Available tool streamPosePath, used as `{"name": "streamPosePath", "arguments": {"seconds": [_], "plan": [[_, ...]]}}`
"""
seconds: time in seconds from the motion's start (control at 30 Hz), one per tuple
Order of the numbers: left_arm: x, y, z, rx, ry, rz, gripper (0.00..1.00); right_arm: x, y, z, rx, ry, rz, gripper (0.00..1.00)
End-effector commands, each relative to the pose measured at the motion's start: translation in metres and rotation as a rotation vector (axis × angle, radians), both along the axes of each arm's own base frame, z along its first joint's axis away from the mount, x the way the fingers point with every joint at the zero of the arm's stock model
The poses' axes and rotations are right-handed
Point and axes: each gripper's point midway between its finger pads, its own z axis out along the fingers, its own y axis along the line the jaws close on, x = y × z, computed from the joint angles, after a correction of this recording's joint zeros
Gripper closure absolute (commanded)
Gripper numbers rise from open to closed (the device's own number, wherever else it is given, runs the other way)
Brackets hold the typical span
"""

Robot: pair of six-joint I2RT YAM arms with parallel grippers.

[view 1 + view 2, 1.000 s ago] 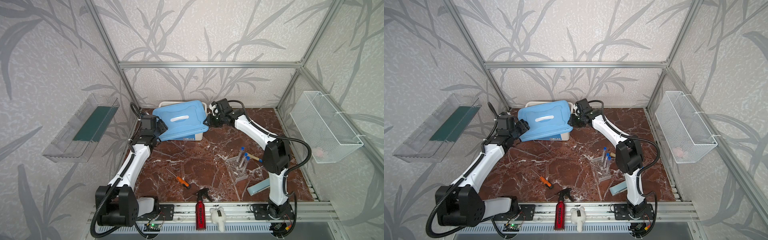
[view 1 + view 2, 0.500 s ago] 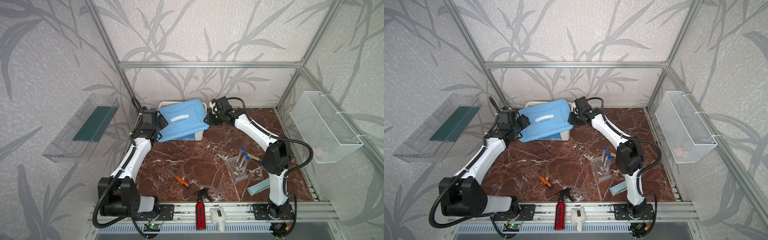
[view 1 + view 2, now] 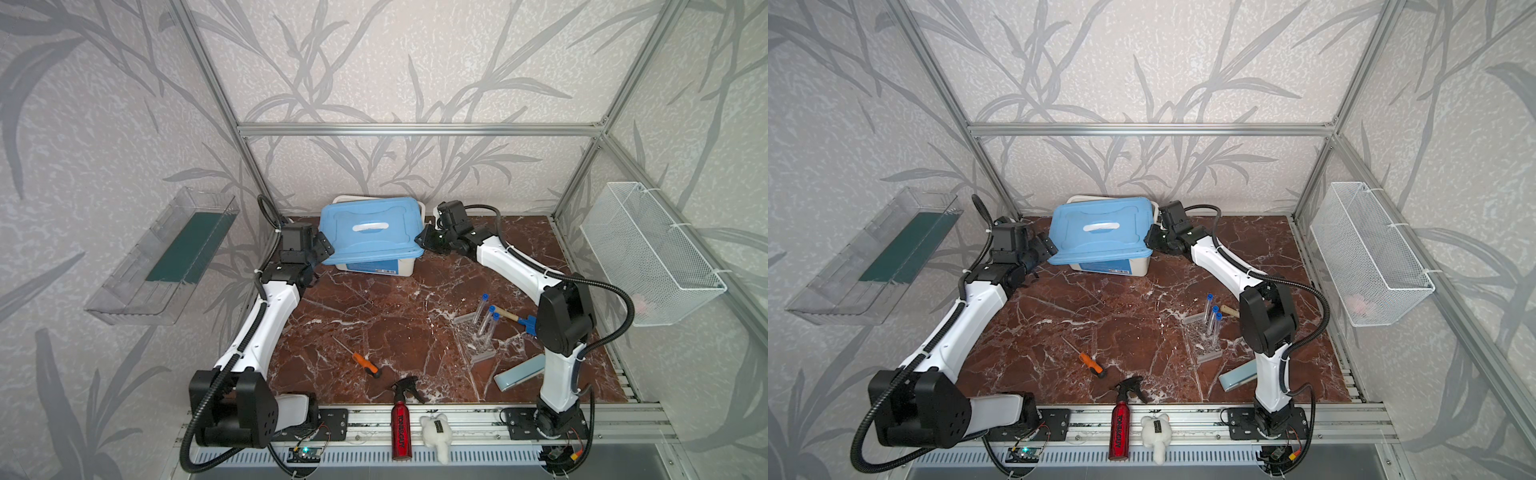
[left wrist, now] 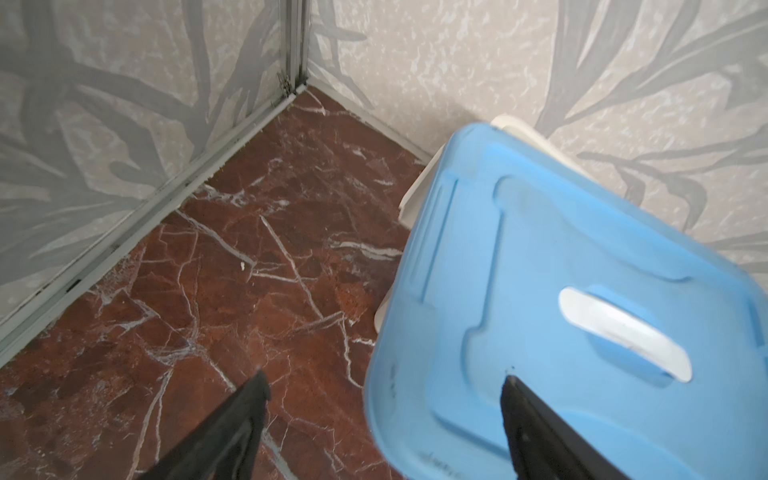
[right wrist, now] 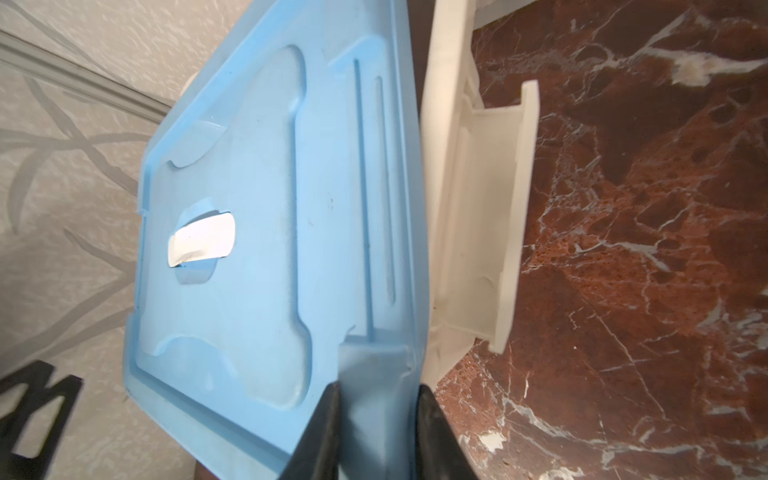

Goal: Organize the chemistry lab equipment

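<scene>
Three blue-capped tubes (image 3: 487, 316) upright in clear rack (image 3: 473, 338), well apart from both grippers. Right gripper (image 5: 376, 419) clamping blue lid (image 5: 266, 216); left gripper (image 4: 382, 419) spread wide, empty, beside lid. Box lid loose and askew; packing apparently ahead.

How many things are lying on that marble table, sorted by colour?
Blue or blue-capped: 6, namely lidded box, three capped tubes, pale flat slab, blue-headed tool
Clear: 1, tube rack
Orange: 1, screwdriver
Total: 8

Blue lid (image 3: 371, 231), white box (image 3: 376, 266), red-brown white-veined marble table (image 3: 365, 316).
</scene>
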Motion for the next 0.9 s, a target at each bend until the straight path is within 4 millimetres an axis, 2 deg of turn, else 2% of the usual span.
{"name": "streamPosePath", "arguments": {"seconds": [0.0, 0.1, 0.23, 0.33, 0.4, 0.47, 0.53, 0.6, 0.7, 0.87], "plan": [[0.007, -0.01, -0.003, -0.079, -0.056, -0.023, 0.07, 0.011, 0.003, 0.05, 0.153, -0.087, -0.036, 0.99], [0.019, -0.02, -0.006, -0.137, -0.112, -0.054, 0.03, 0.008, 0.0, 0.058, 0.164, -0.114, -0.048, 0.99], [0.029, -0.027, 0.016, -0.165, -0.216, -0.087, 0.01, 0.008, -0.003, 0.069, 0.159, -0.145, -0.051, 0.99], [0.035, -0.024, 0.023, -0.138, -0.207, -0.079, 0.01, 0.007, -0.009, 0.073, 0.112, -0.152, -0.08, 0.99], [0.041, -0.019, 0.018, -0.115, -0.147, -0.053, 0.01, 0.007, -0.013, 0.066, 0.041, -0.138, -0.101, 0.99], [0.046, -0.013, 0.009, -0.087, -0.067, -0.025, 0.01, 0.009, -0.015, 0.047, -0.011, -0.095, -0.11, 0.99], [0.056, -0.011, 0.009, -0.053, -0.04, -0.029, 0.01, 0.011, -0.017, 0.028, -0.027, -0.058, -0.128, 0.99], [0.066, -0.007, 0.013, -0.002, -0.047, -0.03, 0.02, 0.012, -0.016, 0.018, -0.029, -0.041, -0.14, 0.99], [0.088, -0.006, 0.013, 0.072, -0.028, -0.068, 0.07, 0.014, -0.018, 0.013, -0.04, -0.025, -0.156, 0.98], [0.118, -0.018, 0.005, 0.101, 0.006, -0.164, 0.17, 0.013, -0.014, 0.007, -0.043, 0.001, -0.134, 0.91]]}}
